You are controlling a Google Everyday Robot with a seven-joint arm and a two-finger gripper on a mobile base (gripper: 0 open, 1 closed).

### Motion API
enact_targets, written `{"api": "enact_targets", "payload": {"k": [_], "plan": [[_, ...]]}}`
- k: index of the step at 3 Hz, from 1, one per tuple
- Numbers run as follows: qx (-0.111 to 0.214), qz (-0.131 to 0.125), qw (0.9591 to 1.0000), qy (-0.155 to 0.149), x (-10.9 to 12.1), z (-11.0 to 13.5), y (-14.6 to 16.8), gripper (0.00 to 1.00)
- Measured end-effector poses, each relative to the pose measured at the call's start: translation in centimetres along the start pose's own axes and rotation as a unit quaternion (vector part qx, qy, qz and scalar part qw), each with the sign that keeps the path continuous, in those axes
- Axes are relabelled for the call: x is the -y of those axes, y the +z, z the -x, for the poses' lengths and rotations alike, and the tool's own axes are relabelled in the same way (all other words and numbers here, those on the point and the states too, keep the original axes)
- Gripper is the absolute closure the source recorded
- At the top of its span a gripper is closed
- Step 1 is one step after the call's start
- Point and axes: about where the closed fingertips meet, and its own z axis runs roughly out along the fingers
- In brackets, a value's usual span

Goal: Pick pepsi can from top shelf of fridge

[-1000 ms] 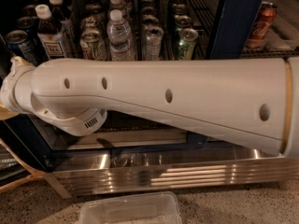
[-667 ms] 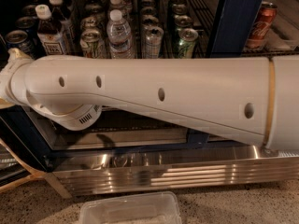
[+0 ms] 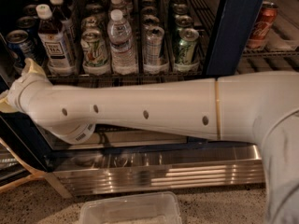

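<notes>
The arm has pushed further toward the fridge (image 3: 233,27). Its seam ring has slid left across the view, and more of the top shelf (image 3: 196,73) now shows above the forearm.

At the far left the gripper (image 3: 25,71) sits at the shelf's front edge, and it is open. The pepsi can (image 3: 19,45) stands upright just above and slightly left of it, at the left end of the front row and apparently not yet held. The tea bottle (image 3: 53,43) stands close on the can's right, then a green-white can (image 3: 95,50) and a water bottle (image 3: 121,43).

The main risk looks like a sideways or upward nudge from so low. The wrist could catch the shelf edge, tip the can, or knock the tall bottle into its neighbours.

The forearm lies almost level across the whole view, running from the right edge down slightly to a bent wrist at the left.
</notes>
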Motion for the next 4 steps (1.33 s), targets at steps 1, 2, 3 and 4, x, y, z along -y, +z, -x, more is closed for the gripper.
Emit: {"api": "enact_targets", "payload": {"k": [1, 2, 3, 4], "plan": [[0.02, -0.023, 0.9995, -0.008, -3.0, -1.9, 0.8, 0.21], [0.045, -0.058, 0.9962, -0.047, -4.8, -1.8, 0.9, 0.21], [0.067, -0.117, 0.9886, -0.067, -3.4, -1.0, 0.5, 0.21], [0.078, -0.159, 0.9803, -0.087, -1.2, 1.2, -1.1, 0.21]]}}
